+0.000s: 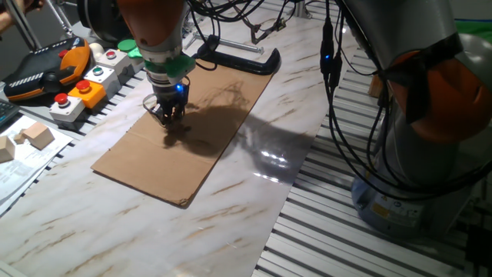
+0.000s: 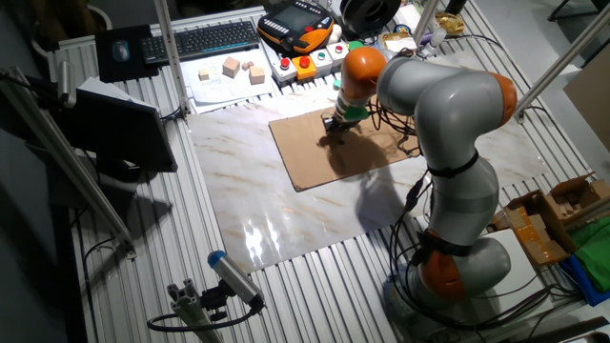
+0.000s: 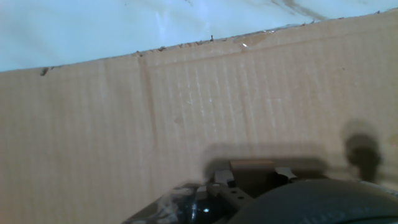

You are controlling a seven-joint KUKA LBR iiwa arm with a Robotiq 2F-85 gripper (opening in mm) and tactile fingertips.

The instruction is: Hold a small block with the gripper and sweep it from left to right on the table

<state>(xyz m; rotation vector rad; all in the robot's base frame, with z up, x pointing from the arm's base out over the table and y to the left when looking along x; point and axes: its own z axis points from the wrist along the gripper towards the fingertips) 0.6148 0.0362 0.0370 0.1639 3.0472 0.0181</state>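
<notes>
My black gripper (image 1: 171, 118), with its blue light and green ring, stands low over the left half of a flat cardboard sheet (image 1: 207, 135) that lies on the marble table (image 1: 115, 223). In the hand view the small block (image 3: 252, 165) shows as a thin brown piece between the two fingertips of the gripper (image 3: 252, 173), which is shut on it just above the cardboard (image 3: 124, 124). In the fixed views the block is too small to make out. From the other side, the gripper (image 2: 334, 127) sits at the far left part of the sheet (image 2: 357, 152).
A black C-clamp (image 1: 238, 58) lies at the far end of the cardboard. Button boxes (image 1: 81, 92) and an orange pendant (image 1: 46, 73) stand to the left, with larger pale wooden blocks (image 1: 34, 137) on paper. Ribbed metal slats (image 1: 346, 231) run along the table's right side.
</notes>
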